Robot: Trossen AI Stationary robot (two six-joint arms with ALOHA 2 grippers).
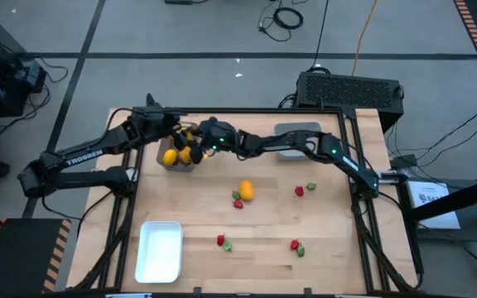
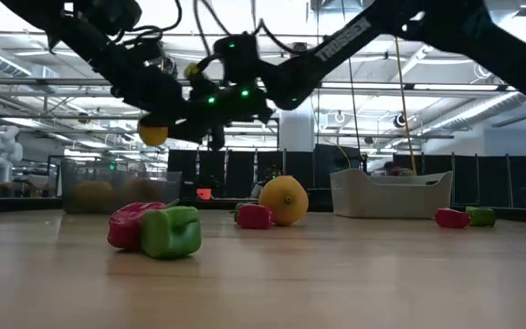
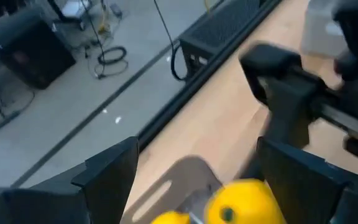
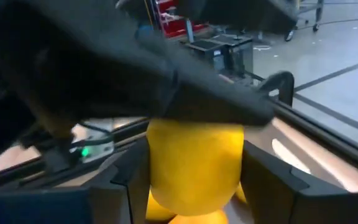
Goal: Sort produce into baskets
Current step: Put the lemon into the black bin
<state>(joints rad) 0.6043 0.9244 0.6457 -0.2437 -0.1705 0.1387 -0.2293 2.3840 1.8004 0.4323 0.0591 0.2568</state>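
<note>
A smooth, rounded yellow fruit (image 4: 194, 165) is clamped between the dark flat fingers of the right gripper (image 1: 195, 154), held just above the brown-grey basket (image 1: 175, 165), where glossy yellow pieces already lie. The left gripper (image 1: 177, 132) is poised beside it over the same tray, fingers spread wide and empty. Farther out on the pale wooden table (image 1: 338, 240), an orange fruit (image 1: 245, 191) and small red-and-green pieces are scattered.

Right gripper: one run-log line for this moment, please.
right gripper: shut on yellow fruit | over brown basket | left gripper: open, alongside
</note>
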